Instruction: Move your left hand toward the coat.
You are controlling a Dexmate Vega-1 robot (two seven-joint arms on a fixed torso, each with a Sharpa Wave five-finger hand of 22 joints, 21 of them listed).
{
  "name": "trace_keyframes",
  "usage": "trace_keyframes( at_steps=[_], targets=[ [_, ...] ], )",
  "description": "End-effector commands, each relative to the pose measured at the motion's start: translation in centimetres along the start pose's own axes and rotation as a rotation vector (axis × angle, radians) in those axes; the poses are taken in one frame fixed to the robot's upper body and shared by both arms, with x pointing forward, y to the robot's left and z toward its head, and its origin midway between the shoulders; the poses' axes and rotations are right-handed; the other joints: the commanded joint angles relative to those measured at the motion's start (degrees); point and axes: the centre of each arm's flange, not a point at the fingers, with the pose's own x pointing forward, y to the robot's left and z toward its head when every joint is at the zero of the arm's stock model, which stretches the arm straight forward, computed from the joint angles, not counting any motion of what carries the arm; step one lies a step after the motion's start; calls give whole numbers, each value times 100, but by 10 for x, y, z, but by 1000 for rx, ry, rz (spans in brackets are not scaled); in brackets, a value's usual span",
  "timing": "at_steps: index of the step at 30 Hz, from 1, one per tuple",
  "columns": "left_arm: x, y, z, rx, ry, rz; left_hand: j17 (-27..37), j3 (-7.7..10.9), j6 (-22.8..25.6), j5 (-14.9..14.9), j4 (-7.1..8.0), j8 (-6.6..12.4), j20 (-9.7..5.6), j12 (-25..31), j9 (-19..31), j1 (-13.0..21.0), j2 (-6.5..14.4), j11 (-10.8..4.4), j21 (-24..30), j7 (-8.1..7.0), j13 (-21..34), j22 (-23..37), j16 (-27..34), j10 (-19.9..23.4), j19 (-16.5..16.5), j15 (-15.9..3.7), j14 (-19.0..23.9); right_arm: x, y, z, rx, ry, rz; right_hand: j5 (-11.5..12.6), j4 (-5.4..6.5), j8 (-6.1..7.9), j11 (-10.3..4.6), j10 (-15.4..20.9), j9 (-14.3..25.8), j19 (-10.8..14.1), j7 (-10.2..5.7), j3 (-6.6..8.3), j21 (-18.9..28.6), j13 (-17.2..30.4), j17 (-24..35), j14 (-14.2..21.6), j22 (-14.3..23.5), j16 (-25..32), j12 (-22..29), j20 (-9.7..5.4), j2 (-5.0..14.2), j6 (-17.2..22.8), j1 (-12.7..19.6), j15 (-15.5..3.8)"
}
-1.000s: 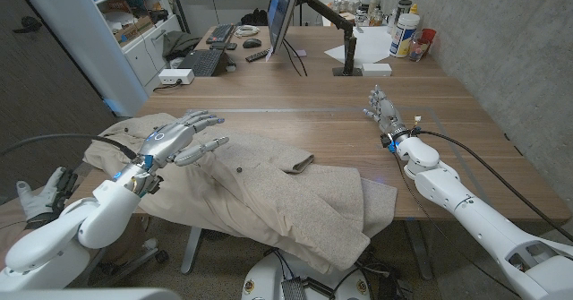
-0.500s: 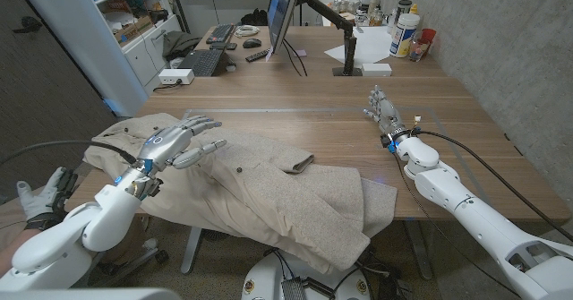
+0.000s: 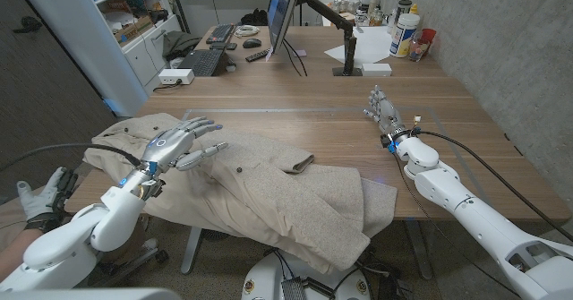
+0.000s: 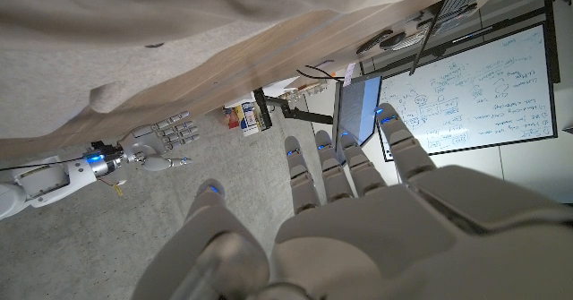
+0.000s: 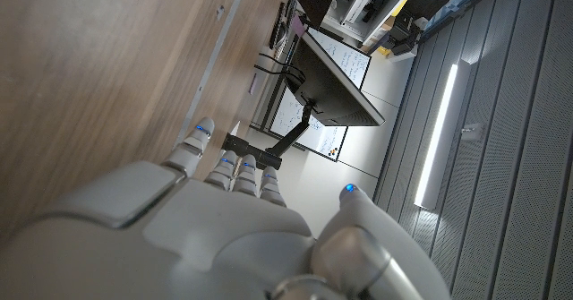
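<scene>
Spanning the scene is a wooden table (image 3: 340,103), with the beige coat (image 3: 269,188) lying spread on its near-left part and draping over the near edge. Coat's long axis is running diagonally, from the far-left end near the table's left edge down toward the near-middle, where the hem is hanging off the edge; a flap with a dark button beside it is lying at mid-coat. In the left wrist view the coat (image 4: 116,49) is showing as pale cloth against the table. A monitor (image 3: 283,13) is standing at the far side, with a keyboard (image 3: 201,61) to its left and containers (image 3: 405,33) at the far right. Left hand (image 3: 183,141) is hovering over the coat's far-left portion, fingers spread and extended, grasping nothing; whether it is touching the cloth cannot be told. Right hand (image 3: 384,114) is standing near the right side of the table, well apart from the coat, fingers apart and holding nothing.
</scene>
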Motion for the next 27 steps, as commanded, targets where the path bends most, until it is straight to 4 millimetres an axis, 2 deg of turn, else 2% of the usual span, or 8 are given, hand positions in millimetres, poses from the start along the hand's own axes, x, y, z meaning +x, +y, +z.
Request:
trace_keyframes(
  at_steps=[1,27],
  targets=[
    [2,-6,-1,43,6,-5,-3,0,45,28,-33,21,-25,5,7,2,-52,13,-3,22,6,20,-16,48,29,-322,9,0,0,0,-1,-1,-1,27,18,0,10,-16,9,29,27,-15,-7,15,-5,-37,14,40,18,10,-13,-39,-50,-70],
    [-4,-24,2,101,7,33,-3,18,112,71,-66,7,3,-50,8,25,-33,45,-88,70,9,15,-98,-2,-72,-325,-173,0,0,0,-5,1,-4,27,16,3,24,-18,9,26,27,-21,-11,15,-7,-40,14,41,19,8,-8,-37,-49,-68]
  ],
)
